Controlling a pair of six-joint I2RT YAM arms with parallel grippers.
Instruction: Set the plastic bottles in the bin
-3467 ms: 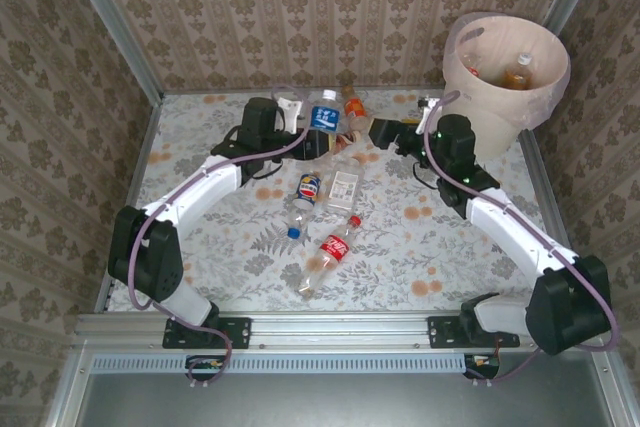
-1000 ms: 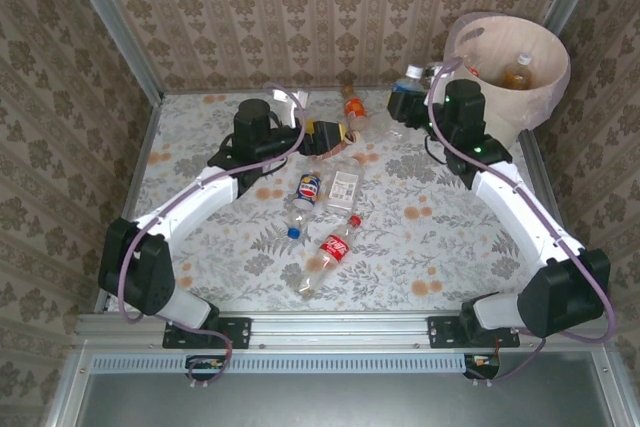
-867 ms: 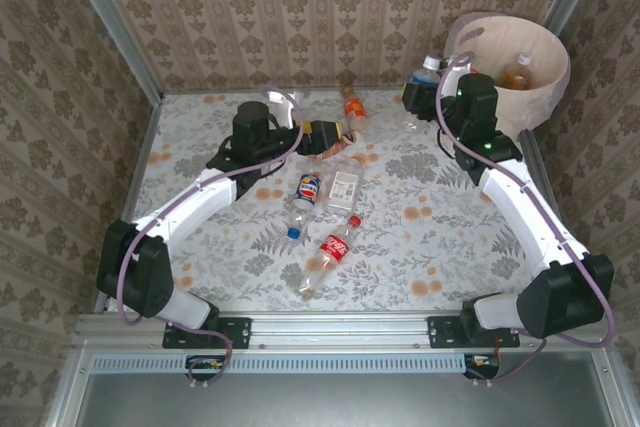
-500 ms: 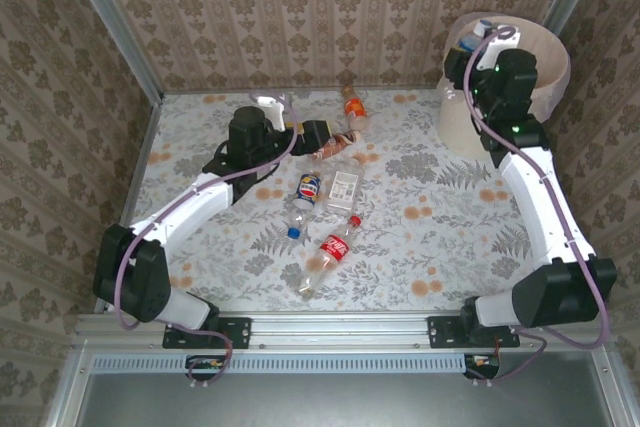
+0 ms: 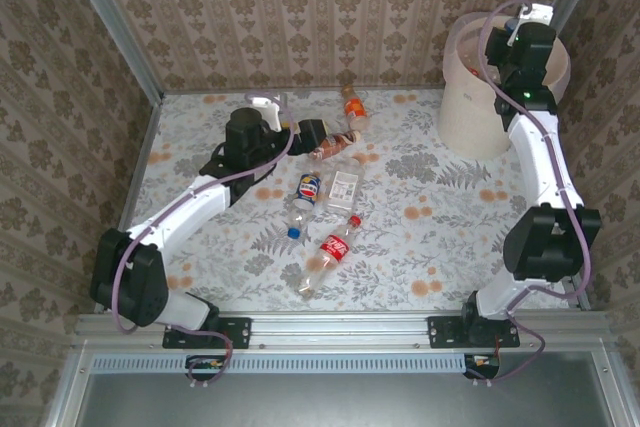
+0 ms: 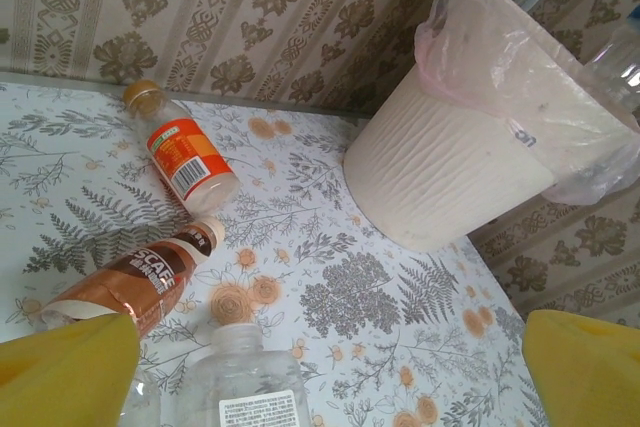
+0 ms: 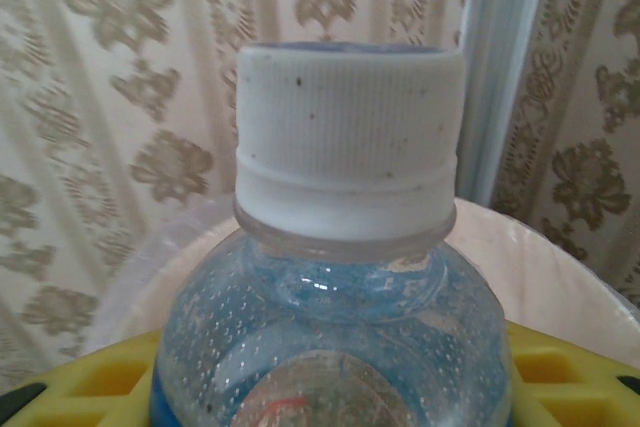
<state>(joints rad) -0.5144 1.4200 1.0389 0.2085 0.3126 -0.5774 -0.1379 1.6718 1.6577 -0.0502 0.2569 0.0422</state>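
A floral-print table (image 5: pixel 450 237) sits between damask-wallpapered walls (image 5: pixel 300 17).

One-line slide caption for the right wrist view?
Right gripper clamps a white-capped clear plastic bottle, the cream bin with its bagged rim behind it, patterned wallpaper beyond.

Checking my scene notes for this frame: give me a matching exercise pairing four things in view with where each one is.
Things:
1. white-capped bottle
2. orange-labelled bottle
3. red-labelled bottle
4. bin

Places:
A. lying nearest the front edge of the table
B. standing at the far right corner of the table
C. gripped in the right claw, over the bin
D. lying by the back wall

Pairs: 1-C, 2-D, 3-A, 4-B
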